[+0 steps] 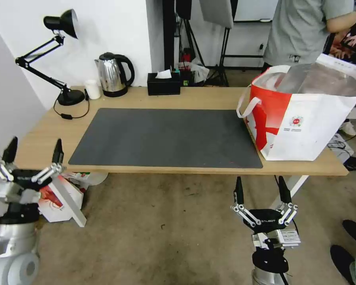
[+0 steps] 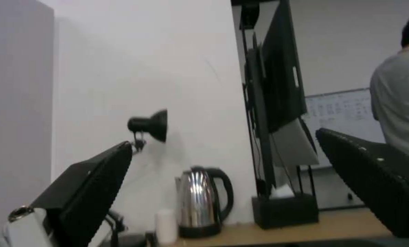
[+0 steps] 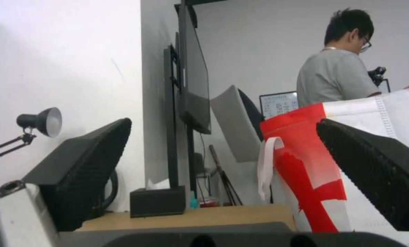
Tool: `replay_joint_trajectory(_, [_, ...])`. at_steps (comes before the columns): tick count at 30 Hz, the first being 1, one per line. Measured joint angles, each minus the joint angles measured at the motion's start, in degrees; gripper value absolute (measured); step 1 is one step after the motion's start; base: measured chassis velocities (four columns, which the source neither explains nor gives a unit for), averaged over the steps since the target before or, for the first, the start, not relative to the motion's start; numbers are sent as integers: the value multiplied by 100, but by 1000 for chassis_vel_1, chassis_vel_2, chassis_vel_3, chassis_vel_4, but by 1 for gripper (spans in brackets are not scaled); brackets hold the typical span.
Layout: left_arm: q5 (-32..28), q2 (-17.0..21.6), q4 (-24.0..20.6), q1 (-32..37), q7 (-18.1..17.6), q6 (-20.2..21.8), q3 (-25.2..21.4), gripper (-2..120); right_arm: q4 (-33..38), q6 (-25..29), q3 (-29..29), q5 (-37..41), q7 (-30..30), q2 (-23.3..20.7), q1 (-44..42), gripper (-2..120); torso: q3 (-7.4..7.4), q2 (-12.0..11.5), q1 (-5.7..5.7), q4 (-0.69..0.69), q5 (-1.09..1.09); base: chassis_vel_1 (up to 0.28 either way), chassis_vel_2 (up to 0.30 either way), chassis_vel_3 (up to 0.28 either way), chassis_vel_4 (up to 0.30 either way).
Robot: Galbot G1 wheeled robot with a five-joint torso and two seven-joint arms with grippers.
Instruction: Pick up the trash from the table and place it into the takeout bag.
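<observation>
Two grippers are at the near side of the table (image 1: 178,99), both with black ribbed fingers spread wide and nothing between them. Left gripper (image 1: 33,152) sits off the table's near left corner; right gripper (image 1: 261,192) sits lower, under the near edge toward the bag end. Behind the left gripper, on the floor by a white slanted leg, a white box with red crayfish print (image 1: 53,202).

Table: light wood, long rectangle. Dark grey mat (image 1: 168,136), matte and flat, covers most of its middle. No bowl, red cup or tan container can be seen on the mat or the wood.

Takeout bag (image 1: 304,114) stands on the table's right end, its base just off the mat's right edge. Boxy, red-and-white, silver foil lining at the open mouth, white loop handle, small round logo on the white face.

Along the table's far edge, left to right: black desk lamp (image 1: 61,55) with jointed arm, small white cup (image 1: 93,89), shiny steel kettle (image 1: 112,75) with black handle, black tissue box (image 1: 164,83).

Right wrist view gives the bag's red corner and white handle loop (image 3: 266,168) from table height, plus the tissue box. Left wrist view gives the kettle, cup and lamp head against the white wall.
</observation>
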Motion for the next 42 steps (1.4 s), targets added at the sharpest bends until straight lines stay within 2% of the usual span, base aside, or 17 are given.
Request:
replay_joint_trajectory(7, [78,-281,340,383,435,-556,163,100,0,0,0,0,0,0,0,100,0,0,0,0,-2,0,0,0,0])
replay_joint_trajectory(16, [114,-460,605,545,648,-964,321,100,0,0,0,0,0,0,0,100,0,0,0,-1,-2,0,0,0,0])
replay_joint_trajectory(28, [121,-498,834,577,769,-1224,369,100,0,0,0,0,0,0,0,100,0,-1,1,0,-1,0,0,0,0])
replay_joint_trajectory(42, [182,-427,818,463,787,-1235,353,100,0,0,0,0,0,0,0,100,0,-1,1,0,-2,0,0,0,0])
